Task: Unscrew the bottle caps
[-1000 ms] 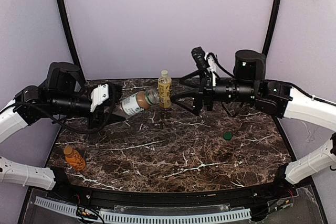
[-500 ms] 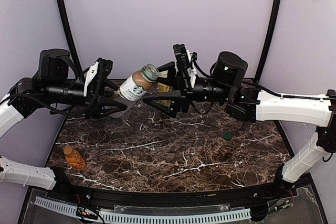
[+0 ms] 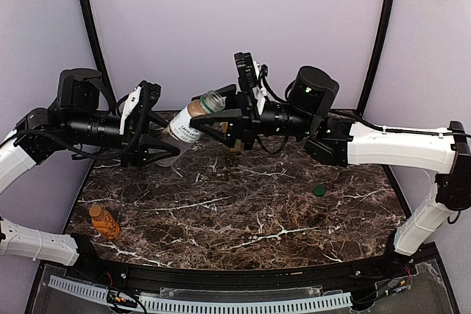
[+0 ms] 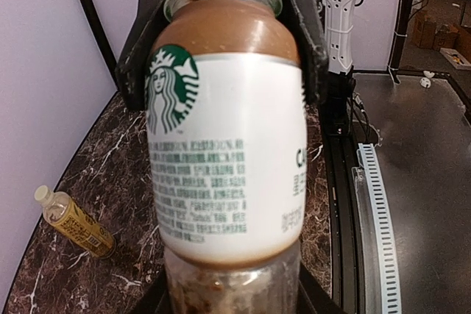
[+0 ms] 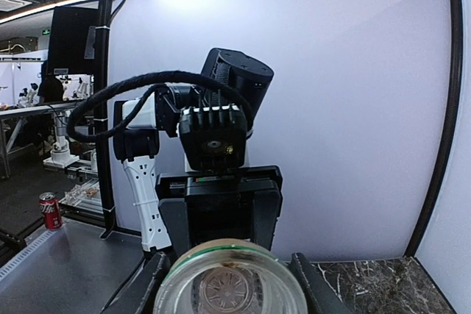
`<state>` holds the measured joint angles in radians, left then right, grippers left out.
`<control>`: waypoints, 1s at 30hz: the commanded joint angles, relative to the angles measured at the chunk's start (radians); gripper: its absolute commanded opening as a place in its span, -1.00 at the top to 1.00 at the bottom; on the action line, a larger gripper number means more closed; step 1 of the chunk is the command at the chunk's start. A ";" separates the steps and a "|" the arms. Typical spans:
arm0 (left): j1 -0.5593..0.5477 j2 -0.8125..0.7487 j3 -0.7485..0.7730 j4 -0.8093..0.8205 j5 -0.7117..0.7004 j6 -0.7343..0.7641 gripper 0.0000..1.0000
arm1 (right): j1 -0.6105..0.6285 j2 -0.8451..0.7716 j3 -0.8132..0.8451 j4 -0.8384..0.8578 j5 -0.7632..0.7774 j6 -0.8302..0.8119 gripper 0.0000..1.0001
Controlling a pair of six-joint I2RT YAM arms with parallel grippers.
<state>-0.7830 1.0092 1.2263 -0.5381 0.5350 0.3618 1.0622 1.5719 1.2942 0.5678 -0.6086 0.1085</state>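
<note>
My left gripper (image 3: 168, 141) is shut on the base of the short brownish bottle with the white label (image 3: 188, 129), held tilted in the air with its neck up and to the right. That bottle (image 4: 224, 145) fills the left wrist view. Its mouth (image 5: 228, 284) is uncapped and a green ring sits on the neck. My right gripper (image 3: 206, 112) is closed around its top, with black fingers (image 4: 303, 42) on both sides of the shoulder. The yellow-labelled bottle (image 4: 73, 222) is on the table and still capped. The bumpy orange bottle (image 3: 104, 220) lies near the front left corner.
A loose green cap (image 3: 319, 190) lies on the marble table (image 3: 243, 218) at the right. The purple back wall and two black poles close off the rear. A ribbed cable track (image 3: 221, 303) runs along the near edge.
The left arm raised the white-labelled bottle off the table level. The right arm swung left to it, and its wide-open jaws came together around the bottle's top.
</note>
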 commanded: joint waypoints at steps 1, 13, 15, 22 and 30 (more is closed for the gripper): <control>0.002 -0.007 0.017 0.020 0.011 -0.001 0.77 | 0.008 0.002 0.027 -0.009 -0.012 -0.001 0.17; 0.009 -0.039 -0.027 0.043 -0.171 0.028 -0.97 | -0.002 -0.085 0.081 -0.345 0.237 -0.059 0.48; 0.021 -0.054 -0.043 0.056 -0.220 0.039 -0.97 | -0.023 -0.108 0.104 -0.474 0.342 -0.065 0.54; 0.095 -0.134 -0.128 0.105 -0.376 0.077 -0.97 | -0.264 -0.178 0.032 -0.787 0.813 -0.036 0.53; 0.182 -0.215 -0.203 0.113 -0.371 0.069 -0.98 | -0.555 -0.123 -0.248 -0.532 0.816 0.001 0.55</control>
<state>-0.6327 0.8249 1.0542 -0.4446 0.1776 0.4267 0.5514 1.4075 1.1496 -0.0910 0.1558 0.0746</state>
